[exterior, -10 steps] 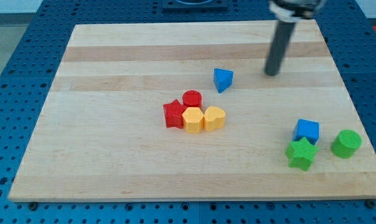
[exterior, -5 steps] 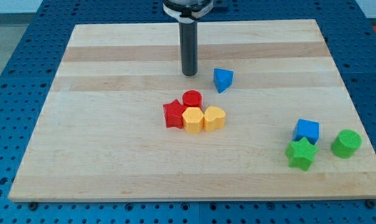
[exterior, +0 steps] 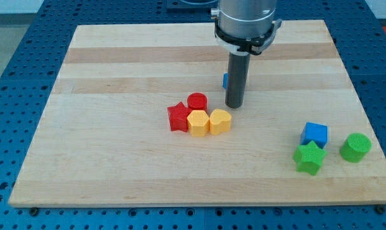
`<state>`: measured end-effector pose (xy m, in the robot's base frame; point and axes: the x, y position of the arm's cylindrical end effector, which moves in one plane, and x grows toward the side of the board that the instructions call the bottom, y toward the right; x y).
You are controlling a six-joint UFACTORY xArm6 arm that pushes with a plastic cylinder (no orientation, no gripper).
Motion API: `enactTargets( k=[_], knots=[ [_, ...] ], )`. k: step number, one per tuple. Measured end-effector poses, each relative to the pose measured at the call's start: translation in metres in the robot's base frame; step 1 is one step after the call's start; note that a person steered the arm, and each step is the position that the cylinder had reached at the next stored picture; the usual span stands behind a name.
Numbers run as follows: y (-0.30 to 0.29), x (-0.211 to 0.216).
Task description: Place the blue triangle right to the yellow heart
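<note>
wood board (exterior: 116,160) on blue pegboard (exterior: 14,128); my tip (exterior: 234,105), no claw, hides blue triangle (exterior: 224,80).

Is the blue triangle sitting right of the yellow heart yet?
No, the blue triangle still sits above the yellow heart, mostly hidden behind my tip.
</note>
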<state>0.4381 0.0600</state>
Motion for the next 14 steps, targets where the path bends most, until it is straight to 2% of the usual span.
enactTargets(
  k=[1, 2, 3, 4, 5, 6, 7, 8, 9, 10, 12, 14],
  knots=[
    [0.002, 0.034],
    [-0.001, 0.032],
    [-0.032, -0.016],
    [-0.051, -0.045],
    [-0.051, -0.081],
    [-0.041, -0.096],
    [0.036, -0.045],
    [0.038, -0.04],
    [0.072, 0.014],
    [0.074, 0.017],
    [0.029, -0.06],
    [0.012, -0.067]
  ],
)
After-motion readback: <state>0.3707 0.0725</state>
